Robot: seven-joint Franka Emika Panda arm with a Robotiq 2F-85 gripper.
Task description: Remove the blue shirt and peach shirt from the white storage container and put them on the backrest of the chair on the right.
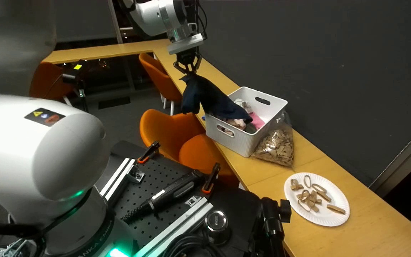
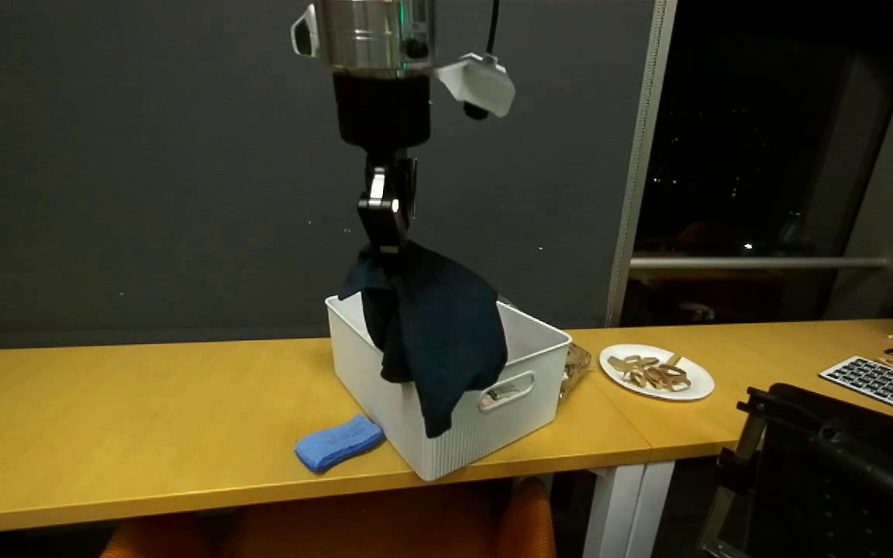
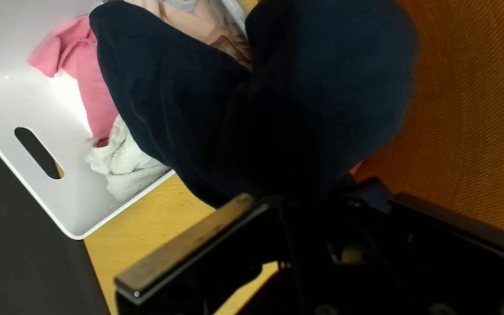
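White robot shoulder [image 1: 59, 157] is looming nearest me; the gripper [image 1: 190, 71] is clutching the blue shirt [image 1: 212, 101] up high, probably for clearing the white container [image 1: 234, 144], inside which peach cloth [image 3: 195, 21] is lying.

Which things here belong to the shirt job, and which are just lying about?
Job:
gripper holding the blue shirt
white storage container, peach shirt inside
orange chair by it, probably the target

Lying about:
folded blue cloth
paper plate
bag of brown pieces
keyboard
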